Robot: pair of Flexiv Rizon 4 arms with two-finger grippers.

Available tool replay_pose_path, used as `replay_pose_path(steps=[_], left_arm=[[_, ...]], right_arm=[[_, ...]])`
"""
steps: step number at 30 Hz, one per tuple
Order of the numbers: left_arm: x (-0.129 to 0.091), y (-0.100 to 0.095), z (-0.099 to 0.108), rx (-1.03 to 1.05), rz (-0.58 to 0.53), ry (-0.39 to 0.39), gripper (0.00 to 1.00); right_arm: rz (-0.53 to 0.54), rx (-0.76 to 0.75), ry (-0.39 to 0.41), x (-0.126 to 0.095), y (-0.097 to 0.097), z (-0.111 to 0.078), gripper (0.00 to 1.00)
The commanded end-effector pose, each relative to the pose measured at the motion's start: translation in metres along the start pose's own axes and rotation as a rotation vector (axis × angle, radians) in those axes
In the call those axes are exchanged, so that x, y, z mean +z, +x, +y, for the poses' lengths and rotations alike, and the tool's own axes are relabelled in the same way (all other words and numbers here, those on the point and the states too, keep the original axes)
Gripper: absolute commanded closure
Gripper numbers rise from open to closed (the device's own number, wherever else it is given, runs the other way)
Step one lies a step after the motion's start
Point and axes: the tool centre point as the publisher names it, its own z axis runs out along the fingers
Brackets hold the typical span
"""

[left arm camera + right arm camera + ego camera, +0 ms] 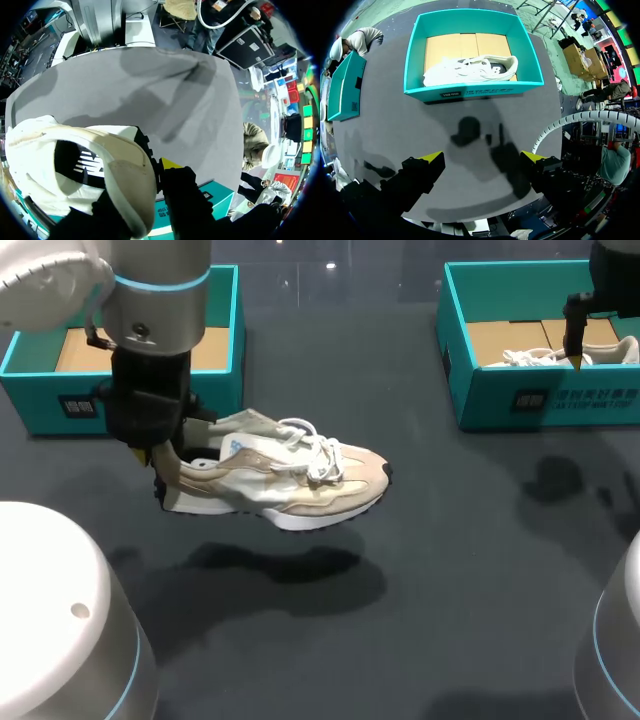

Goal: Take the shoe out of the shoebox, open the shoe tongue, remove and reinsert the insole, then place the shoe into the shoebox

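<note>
A beige and white shoe (285, 478) hangs above the dark table, toe pointing right, its shadow on the mat below. My left gripper (166, 456) is shut on its heel collar. In the left wrist view the heel (80, 165) fills the space at the fingers; one yellow fingertip (170, 163) shows outside it, the other is hidden inside the shoe. The open teal shoebox (228, 335) stands at the back left, behind the arm. My right gripper (577, 352) hovers open and holding nothing over the back right; in its own view the right gripper (484, 157) has bare table under it.
A second teal shoebox (470, 370) at the back right holds a white shoe (540, 357), also seen as box (470, 91) and shoe (470, 70) ahead of the right gripper. The left box (345, 87) shows off to one side there.
</note>
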Motion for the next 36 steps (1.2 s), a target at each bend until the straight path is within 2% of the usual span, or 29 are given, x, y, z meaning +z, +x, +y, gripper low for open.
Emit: replay_pose_path(steps=[1, 3, 7, 11, 13, 18, 25, 36], left_arm=[[0.011, -0.013, -0.006, -0.004, 0.024, 0.015, 1.0], [0.02, -0.025, -0.01, 0.007, 0.009, 0.046, 1.0], [0.035, -0.05, -0.013, -0.008, 0.018, 0.044, 1.0], [0.046, -0.068, -0.008, -0.047, 0.023, 0.035, 1.0], [0.051, -0.074, -0.003, -0.057, 0.009, 0.055, 1.0], [0.065, -0.092, 0.006, -0.075, 0.032, 0.032, 1.0], [0.083, -0.103, 0.022, -0.049, 0.032, 0.004, 1.0], [0.114, -0.114, 0.025, -0.012, 0.033, -0.005, 1.0]], right_arm=[[-0.001, 0.001, 0.0, 0.0, 0.0, 0.0, 0.0], [-0.001, 0.001, 0.0, 0.0, 0.0, 0.0, 0.0], [-0.001, 0.001, 0.0, 0.0, 0.0, 0.0, 0.0], [-0.001, 0.001, 0.0, 0.0, 0.0, 0.0, 0.0], [-0.001, 0.001, 0.0, 0.0, 0.0, 0.0, 0.0], [-0.001, 0.001, 0.0, 0.0, 0.0, 0.0, 0.0], [-0.001, 0.001, 0.0, 0.0, 0.0, 0.0, 0.0], [-0.001, 0.001, 0.0, 0.0, 0.0, 0.0, 0.0]])
